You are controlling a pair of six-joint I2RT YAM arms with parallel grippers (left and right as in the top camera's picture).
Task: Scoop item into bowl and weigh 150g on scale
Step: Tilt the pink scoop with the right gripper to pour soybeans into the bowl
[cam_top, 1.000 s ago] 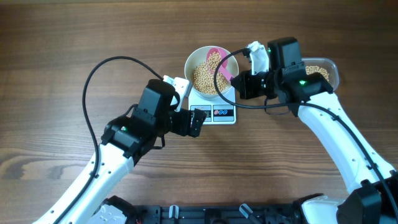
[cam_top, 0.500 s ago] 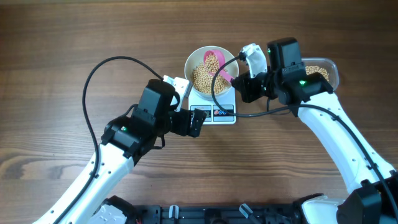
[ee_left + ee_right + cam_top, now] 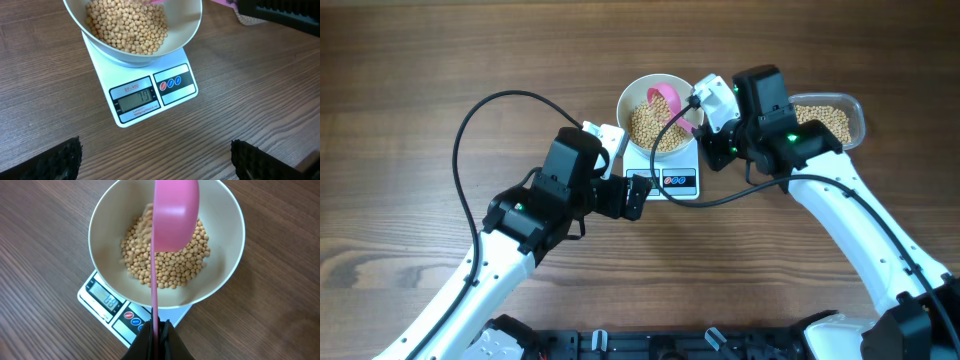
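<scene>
A white bowl point(image 3: 625, 105) holding tan beans point(image 3: 650, 125) stands on the white scale point(image 3: 672, 182). My right gripper point(image 3: 708, 135) is shut on the thin handle of a pink scoop point(image 3: 665, 97). In the right wrist view the scoop point(image 3: 175, 215) is tipped on its side above the bowl point(image 3: 230, 240), and blurred beans point(image 3: 142, 225) drop beside it onto the pile. My left gripper point(image 3: 638, 195) hangs open in front of the scale point(image 3: 150, 95), its fingers point(image 3: 60, 160) wide apart over bare table.
A clear plastic tub point(image 3: 835, 115) with more beans sits to the right of the bowl, behind my right arm. A black cable point(image 3: 470, 120) loops over the table at the left. The scale's display and buttons point(image 3: 172, 82) face my left gripper.
My right gripper has rolled and shifted left, tipping the scoop so its beans fall into the bowl. The left arm has not moved.
</scene>
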